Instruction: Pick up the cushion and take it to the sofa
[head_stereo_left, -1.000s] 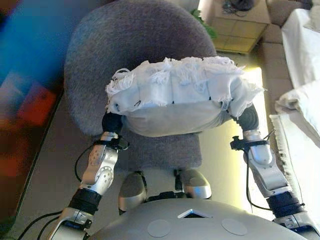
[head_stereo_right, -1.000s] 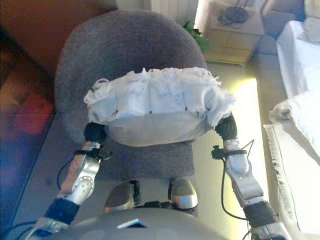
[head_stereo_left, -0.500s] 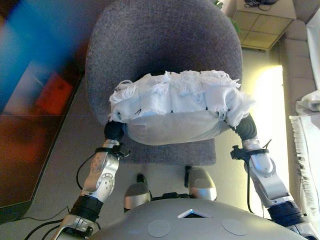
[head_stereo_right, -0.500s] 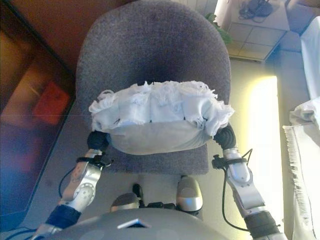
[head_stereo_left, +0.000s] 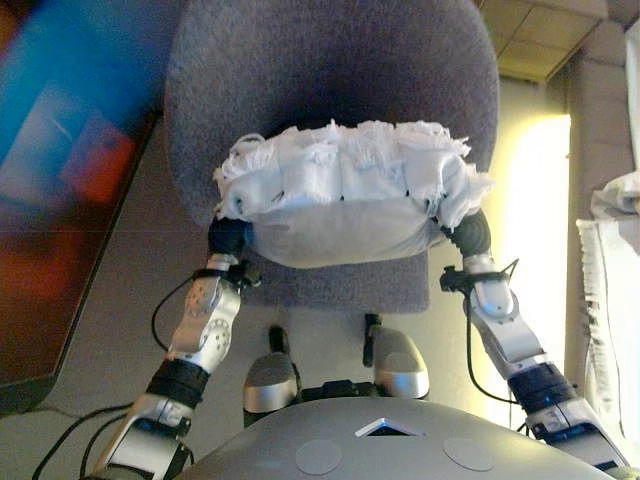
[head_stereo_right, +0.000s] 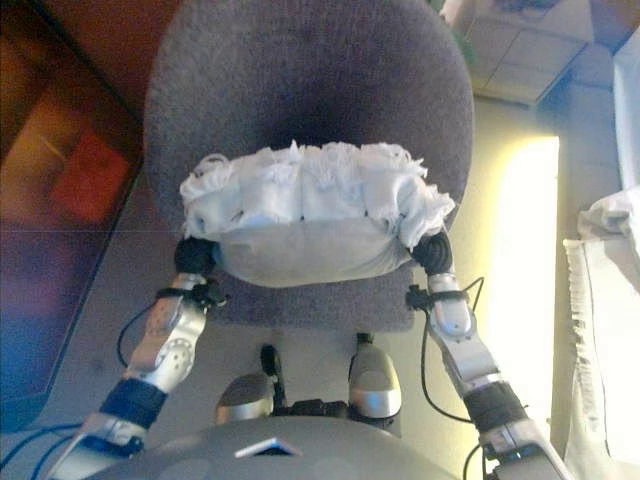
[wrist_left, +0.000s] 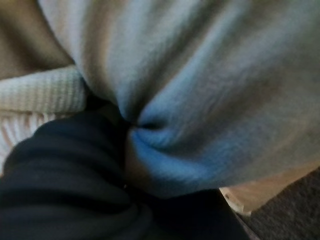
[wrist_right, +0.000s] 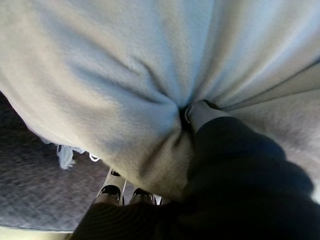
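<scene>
A white cushion (head_stereo_left: 345, 195) with a fringed top edge and a smooth grey-white underside is held up between both hands, above the seat of a grey armchair (head_stereo_left: 330, 70). My left hand (head_stereo_left: 230, 238) is at the cushion's left end and my right hand (head_stereo_left: 472, 237) at its right end; both are mostly hidden under it. In the left wrist view the cushion cloth (wrist_left: 200, 100) puckers into the hand. In the right wrist view the cloth (wrist_right: 125, 75) bunches at the thumb, with fingertips (wrist_right: 120, 192) curled below.
The armchair fills the space right in front. A dark cabinet front (head_stereo_left: 60, 200) stands at the left. A white fringed cloth (head_stereo_left: 610, 300) lies at the right edge. A pale tiled box (head_stereo_left: 540, 35) sits at the far right on the floor.
The whole view has shifted, so the camera moved; the armchair now sits more centred. The cushion stays held between both hands in the same way.
</scene>
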